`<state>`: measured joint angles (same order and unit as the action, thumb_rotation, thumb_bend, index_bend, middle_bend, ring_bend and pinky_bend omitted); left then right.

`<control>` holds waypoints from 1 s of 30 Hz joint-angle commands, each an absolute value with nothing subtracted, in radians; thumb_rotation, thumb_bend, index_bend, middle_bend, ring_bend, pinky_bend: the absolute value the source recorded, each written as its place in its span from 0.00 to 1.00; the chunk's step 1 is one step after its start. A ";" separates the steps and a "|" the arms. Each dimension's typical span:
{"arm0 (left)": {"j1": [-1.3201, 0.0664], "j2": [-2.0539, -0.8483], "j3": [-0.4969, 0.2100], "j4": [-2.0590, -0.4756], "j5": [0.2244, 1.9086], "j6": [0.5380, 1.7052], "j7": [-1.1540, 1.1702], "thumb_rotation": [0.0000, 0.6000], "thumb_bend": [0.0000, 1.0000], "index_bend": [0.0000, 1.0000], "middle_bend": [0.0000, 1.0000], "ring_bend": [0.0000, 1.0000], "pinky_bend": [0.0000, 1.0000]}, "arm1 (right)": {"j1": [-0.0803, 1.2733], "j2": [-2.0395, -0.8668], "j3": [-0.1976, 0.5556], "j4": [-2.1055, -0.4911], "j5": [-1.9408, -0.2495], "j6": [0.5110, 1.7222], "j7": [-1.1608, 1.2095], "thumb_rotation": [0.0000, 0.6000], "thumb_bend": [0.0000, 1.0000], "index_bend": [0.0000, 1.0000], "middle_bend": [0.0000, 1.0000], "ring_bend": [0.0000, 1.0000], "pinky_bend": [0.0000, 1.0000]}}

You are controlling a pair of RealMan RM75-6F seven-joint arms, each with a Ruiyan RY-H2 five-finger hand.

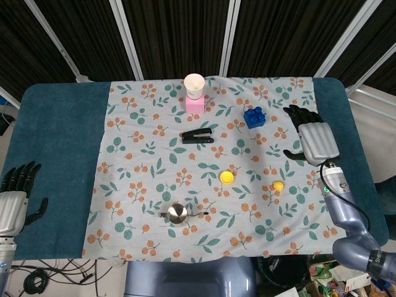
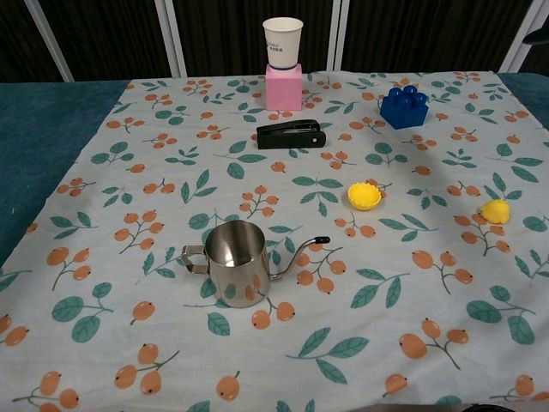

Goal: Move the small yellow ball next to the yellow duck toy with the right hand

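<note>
Cloth-covered tabletop (image 1: 55, 124) carries the small yellow ball (image 1: 227, 177) near its middle, round with no long axis, well apart from the yellow duck toy (image 1: 278, 185). Right robot hand (image 1: 312, 139) hovers spread, empty; left robot hand (image 1: 15, 192) hovers spread.

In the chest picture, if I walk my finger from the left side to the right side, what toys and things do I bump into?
Metal pitcher → black stapler → yellow ball → blue block → yellow duck. The paper cup on the pink block sits above the stapler's span, so I left those out.
</note>
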<state>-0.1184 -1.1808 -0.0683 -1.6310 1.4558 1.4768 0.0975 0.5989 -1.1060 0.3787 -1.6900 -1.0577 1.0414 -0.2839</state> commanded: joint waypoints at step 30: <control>-0.118 -1.184 -0.070 -1.633 1.454 1.478 0.103 1.00 0.41 0.00 0.02 0.00 0.00 | 0.586 -1.089 0.267 -1.702 -1.042 1.053 -0.323 1.00 0.07 0.11 0.09 0.10 0.16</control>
<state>-0.1186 -1.1839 -0.0697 -1.6325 1.4535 1.4778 0.1033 0.5962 -1.0890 0.2867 -1.6979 -1.0356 1.0534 -0.3130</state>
